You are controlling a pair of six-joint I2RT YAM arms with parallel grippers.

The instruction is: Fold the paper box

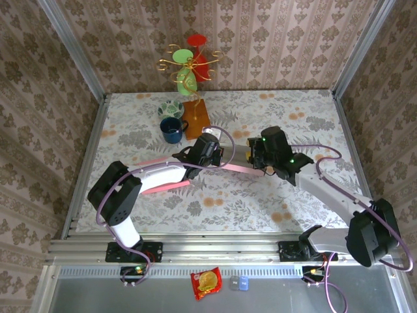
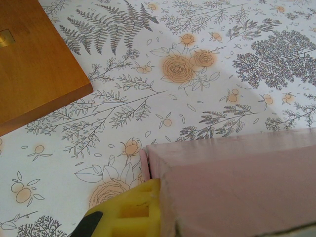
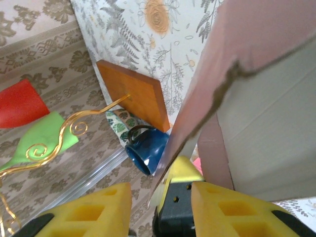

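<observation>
The robot's white-and-black left arm [image 1: 156, 175] reaches forward and rightward, lying low. Its yellow-padded left gripper [image 1: 207, 149] is clamped on the pink paper box [image 2: 237, 182]. The right arm [image 1: 326, 186] stretches leftward, and the right gripper [image 3: 160, 190] has its jaws apart, straddling the edge of a flap.

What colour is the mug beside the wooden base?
The mug is dark blue, clearest in the top external view.

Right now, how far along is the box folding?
Partly done. The box has walls standing up. In hand: left gripper is shut on one edge, right gripper straddles a flap, open. Left: the remaining flaps and closing the box.
</observation>
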